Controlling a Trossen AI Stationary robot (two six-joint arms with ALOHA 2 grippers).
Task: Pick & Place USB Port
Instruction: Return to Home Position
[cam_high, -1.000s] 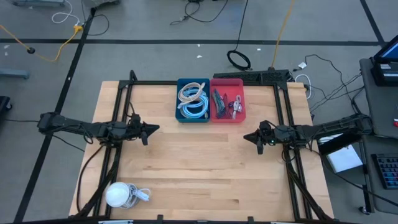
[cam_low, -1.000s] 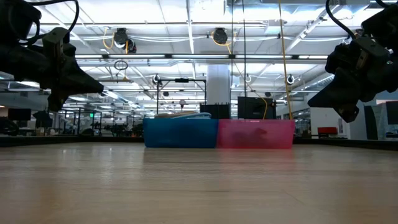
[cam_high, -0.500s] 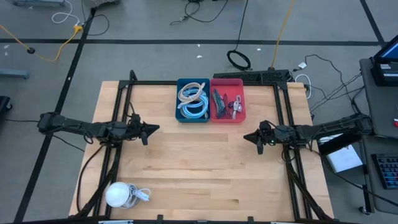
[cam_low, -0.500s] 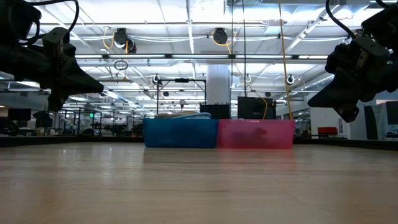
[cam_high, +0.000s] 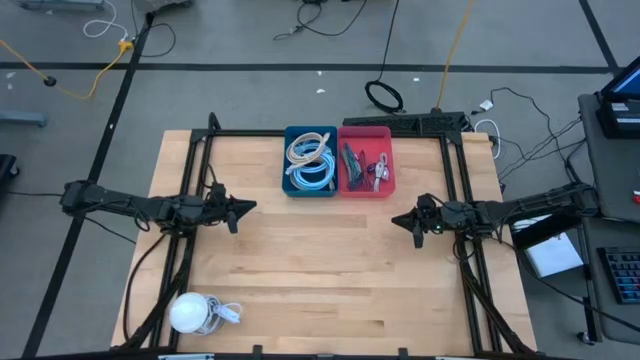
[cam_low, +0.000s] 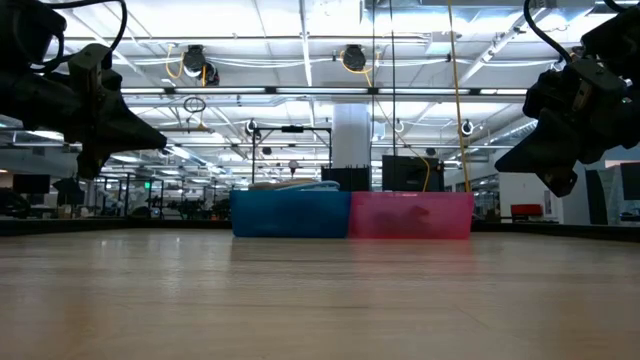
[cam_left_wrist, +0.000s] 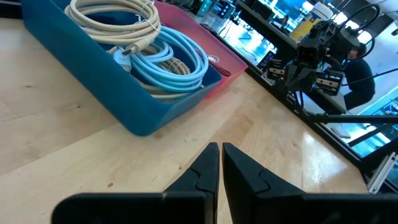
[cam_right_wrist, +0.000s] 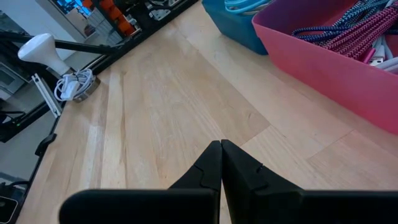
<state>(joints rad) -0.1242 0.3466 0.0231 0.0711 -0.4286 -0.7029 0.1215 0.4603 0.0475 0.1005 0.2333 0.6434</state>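
In the high view the blue bin (cam_high: 310, 162) and the pink bin (cam_high: 365, 162) stand side by side, walls touching, at the upper middle of the frame, on the far edge of the wooden table (cam_high: 320, 290). The blue bin holds a coiled beige cable (cam_high: 309, 146) and, just below it in the frame, a coiled light blue cable (cam_high: 316, 177). The pink bin holds a loose heap of smaller cables (cam_high: 362, 168), dark and braided with some pale ends; the single pieces are too small to tell apart. The left gripper (cam_high: 250, 206) hangs at the left middle of the frame, pointing toward the centre, apart from the bins and lower than the blue one's lower left corner. Its wrist view shows its two fingers (cam_left_wrist: 202, 174) closed together with nothing between them. The right gripper (cam_high: 395, 219) hangs at the right middle, pointing toward the centre, lower than the pink bin's lower right corner. Its fingers (cam_right_wrist: 208, 165) are likewise pressed together and empty. In the low view both grippers float above the tabletop near the frame's left and right edges, with the two bins far back at the centre between them. A white device (cam_high: 190, 312) with a round head and a bundled white cord lies at the table's lower left corner, well apart from everything else.
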